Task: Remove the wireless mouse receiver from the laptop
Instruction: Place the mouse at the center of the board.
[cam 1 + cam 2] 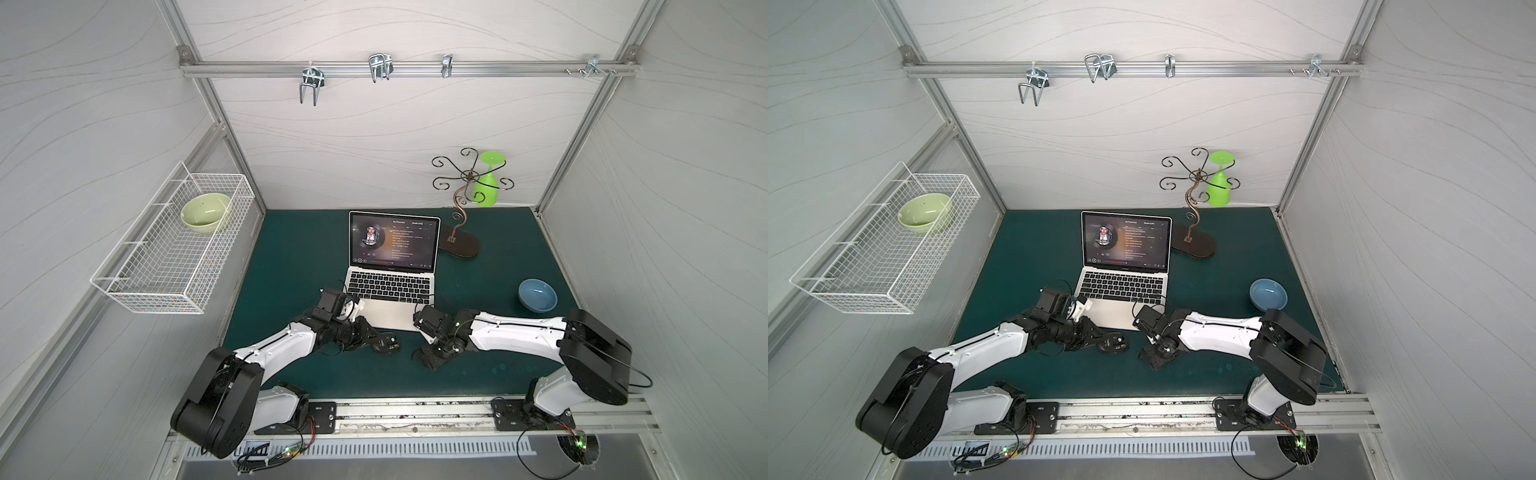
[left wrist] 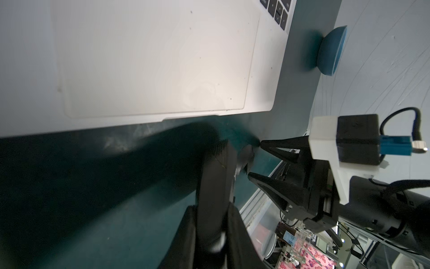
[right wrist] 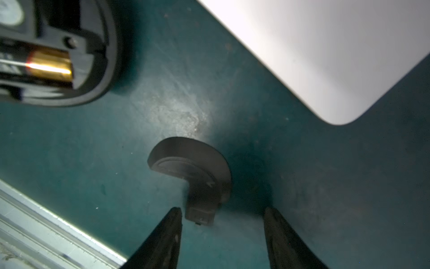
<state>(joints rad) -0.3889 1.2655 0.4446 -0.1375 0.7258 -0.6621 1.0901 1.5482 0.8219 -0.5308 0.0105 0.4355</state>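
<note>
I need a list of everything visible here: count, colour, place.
laptop: one, silver, open, mid mat
mat: one, dark green, cell floor
mouse: one, black, upturned, before laptop
battery cover: one, dark, on mat beside mouse
blue bowl: one, blue, right on mat
green bowl: one, green, in basket
basket: one, white wire, left wall
stand: one, dark metal, beside laptop
goblet: one, green, inverted on stand
hooks: four, metal, back rail
left gripper: one, black, fingers shut on mouse
right gripper: one, black, fingers open at battery cover

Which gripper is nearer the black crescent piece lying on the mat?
Right. The right gripper is open with its fingertips straddling one end of the crescent piece. The left gripper is off to the side, closed on the mouse.
</note>
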